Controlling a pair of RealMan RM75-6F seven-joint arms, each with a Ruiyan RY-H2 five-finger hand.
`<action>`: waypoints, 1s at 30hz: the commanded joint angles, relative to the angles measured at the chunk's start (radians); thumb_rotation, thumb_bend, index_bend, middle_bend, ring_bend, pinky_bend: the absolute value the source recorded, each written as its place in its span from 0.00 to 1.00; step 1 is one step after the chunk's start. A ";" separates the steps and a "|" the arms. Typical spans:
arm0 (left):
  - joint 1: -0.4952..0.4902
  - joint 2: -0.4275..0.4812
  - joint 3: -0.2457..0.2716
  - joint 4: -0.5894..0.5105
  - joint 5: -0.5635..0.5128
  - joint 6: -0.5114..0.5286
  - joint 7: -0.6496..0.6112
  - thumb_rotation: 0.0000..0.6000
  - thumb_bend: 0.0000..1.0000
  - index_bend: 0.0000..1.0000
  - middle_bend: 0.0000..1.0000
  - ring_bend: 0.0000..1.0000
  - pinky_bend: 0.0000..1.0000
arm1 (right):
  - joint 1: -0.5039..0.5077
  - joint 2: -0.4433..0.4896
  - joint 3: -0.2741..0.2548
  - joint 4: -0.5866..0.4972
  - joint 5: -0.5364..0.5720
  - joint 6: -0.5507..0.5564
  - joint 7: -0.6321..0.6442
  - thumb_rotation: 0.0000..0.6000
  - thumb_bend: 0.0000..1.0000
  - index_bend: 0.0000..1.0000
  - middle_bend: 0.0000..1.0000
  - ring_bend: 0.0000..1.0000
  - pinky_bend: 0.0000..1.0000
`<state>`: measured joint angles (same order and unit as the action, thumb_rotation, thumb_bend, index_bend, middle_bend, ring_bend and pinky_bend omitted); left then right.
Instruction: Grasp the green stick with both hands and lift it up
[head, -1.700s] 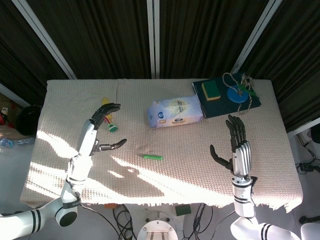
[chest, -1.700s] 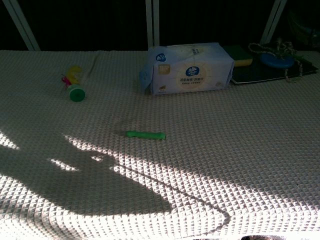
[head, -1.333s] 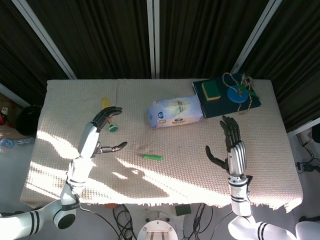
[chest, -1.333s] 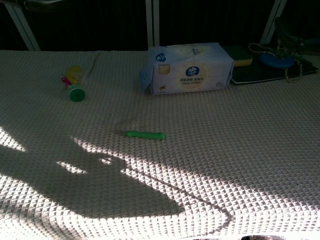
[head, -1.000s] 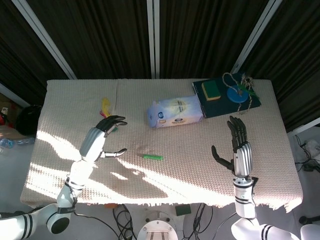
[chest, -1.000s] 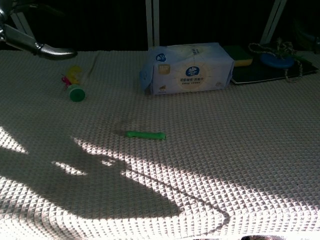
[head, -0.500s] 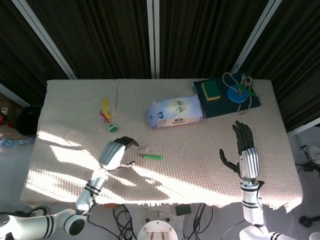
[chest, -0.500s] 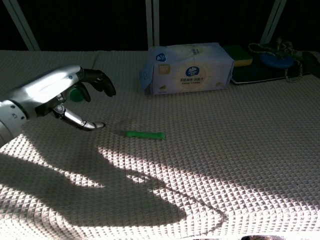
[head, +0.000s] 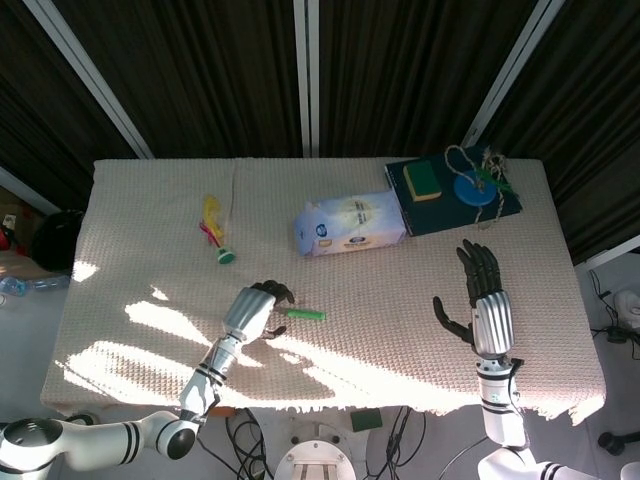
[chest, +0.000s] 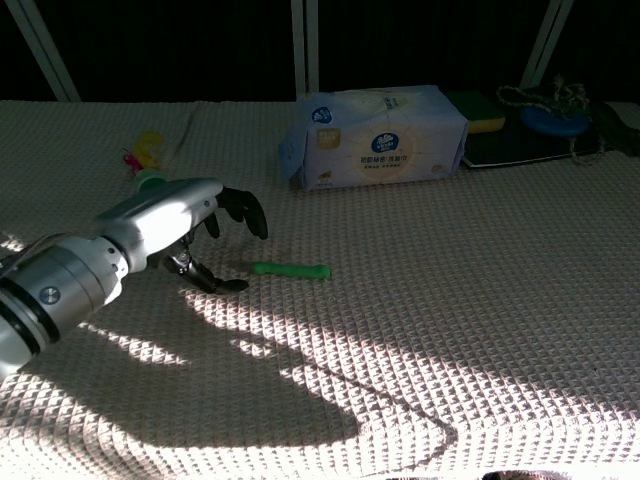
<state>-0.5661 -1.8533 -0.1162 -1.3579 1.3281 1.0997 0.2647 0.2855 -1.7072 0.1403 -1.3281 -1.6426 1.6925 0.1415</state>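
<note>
The green stick (head: 306, 315) (chest: 291, 270) lies flat on the woven tablecloth near the table's middle front. My left hand (head: 256, 306) (chest: 190, 230) hovers just left of the stick's left end, fingers curled over and thumb out below, holding nothing and not touching the stick. My right hand (head: 480, 305) stands upright far to the right, fingers spread, empty; the chest view shows only its dark fingertips at the right edge.
A tissue pack (head: 349, 223) (chest: 375, 135) lies behind the stick. A dark tray (head: 506, 205) at the back right carries a yellow-green sponge (head: 423, 180), a blue disc (head: 469, 189) and rope. A yellow and green toy (head: 216, 233) lies at the left.
My left hand has swept right and down towards the stick, reaching its left end. My right hand has shifted only slightly. The stick has not moved.
</note>
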 joint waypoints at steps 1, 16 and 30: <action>-0.007 -0.008 -0.003 0.005 -0.007 -0.010 0.009 0.95 0.19 0.41 0.34 0.27 0.37 | 0.000 0.001 0.004 -0.002 0.003 -0.003 -0.002 1.00 0.36 0.01 0.00 0.00 0.00; -0.054 -0.024 -0.024 -0.003 -0.104 -0.064 0.225 0.80 0.23 0.44 0.33 0.27 0.37 | -0.001 0.003 0.006 -0.005 0.013 -0.025 -0.014 1.00 0.35 0.01 0.00 0.00 0.00; -0.069 -0.047 -0.027 0.014 -0.142 -0.048 0.306 0.83 0.26 0.46 0.34 0.27 0.37 | -0.007 0.008 0.001 -0.007 0.026 -0.046 -0.020 1.00 0.43 0.01 0.00 0.00 0.00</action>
<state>-0.6346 -1.8998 -0.1434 -1.3437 1.1861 1.0523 0.5702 0.2790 -1.7001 0.1421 -1.3342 -1.6173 1.6467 0.1218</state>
